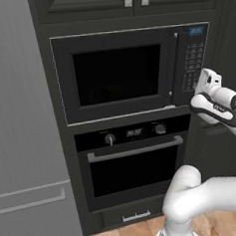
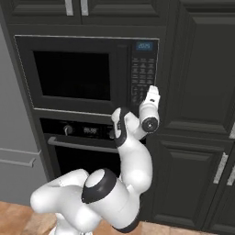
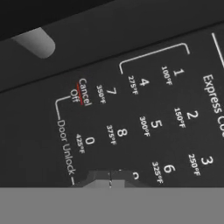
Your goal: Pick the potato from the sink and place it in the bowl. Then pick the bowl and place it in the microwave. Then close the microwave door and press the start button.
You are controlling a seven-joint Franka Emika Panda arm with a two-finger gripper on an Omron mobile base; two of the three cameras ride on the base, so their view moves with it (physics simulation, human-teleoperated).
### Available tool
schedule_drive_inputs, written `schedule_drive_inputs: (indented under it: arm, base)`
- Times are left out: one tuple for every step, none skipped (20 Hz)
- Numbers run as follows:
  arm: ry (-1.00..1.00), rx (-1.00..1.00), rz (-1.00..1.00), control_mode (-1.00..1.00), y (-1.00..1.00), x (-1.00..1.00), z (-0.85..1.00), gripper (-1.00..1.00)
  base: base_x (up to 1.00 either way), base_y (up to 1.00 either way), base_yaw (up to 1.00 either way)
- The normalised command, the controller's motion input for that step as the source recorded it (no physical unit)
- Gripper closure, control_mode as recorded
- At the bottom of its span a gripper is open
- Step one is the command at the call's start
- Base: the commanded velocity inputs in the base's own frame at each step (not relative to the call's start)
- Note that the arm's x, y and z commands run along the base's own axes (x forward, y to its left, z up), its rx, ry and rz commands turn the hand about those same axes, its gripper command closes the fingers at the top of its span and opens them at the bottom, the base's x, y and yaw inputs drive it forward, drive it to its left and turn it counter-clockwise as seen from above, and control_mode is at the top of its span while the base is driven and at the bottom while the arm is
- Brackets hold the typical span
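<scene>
Microwave (image 1: 117, 75) built into dark cabinet wall, above the knobbed oven (image 1: 135, 163). Microwave door (image 1: 114, 76) shut flush w/ the front; dark glass window, nothing inside can be made out through it. Silver bar handle end (image 3: 35, 42) shows at top left of hand view.

Keypad panel (image 2: 142, 75) on microwave's right side, small blue display (image 2: 144, 46) at its top. Gripper (image 2: 153, 90) up against lower part of the keypad, near panel's bottom edge. Fingers together, nothing between them; tips (image 3: 110, 179) pressed close to the panel face, just below the "8" and beside "6" in hand view. Can't tell which key they touch, if any. Labels readable there: digits 0–8 w/ temps, "Cancel Off", "Door Unlock", "Express Co…" cut off at edge.

Grey fridge (image 1: 20, 122) left of the oven stack; cabinet doors (image 2: 197, 137) to the right. Wood floor (image 1: 133, 232) below.
</scene>
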Motion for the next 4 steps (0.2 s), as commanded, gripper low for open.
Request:
schedule_drive_inputs:
  arm:
    - [0.00,0.00,0.00,-1.00,0.00,0.00,0.00,1.00]
    - [0.00,0.00,0.00,-1.00,0.00,0.00,0.00,1.00]
    - [0.00,0.00,0.00,-1.00,0.00,0.00,0.00,1.00]
    - [0.00,0.00,0.00,-1.00,0.00,0.00,0.00,1.00]
  base:
    - [0.00,0.00,0.00]
    - [0.00,0.00,0.00]
    - [0.00,0.00,0.00]
    - [0.00,0.00,0.00]
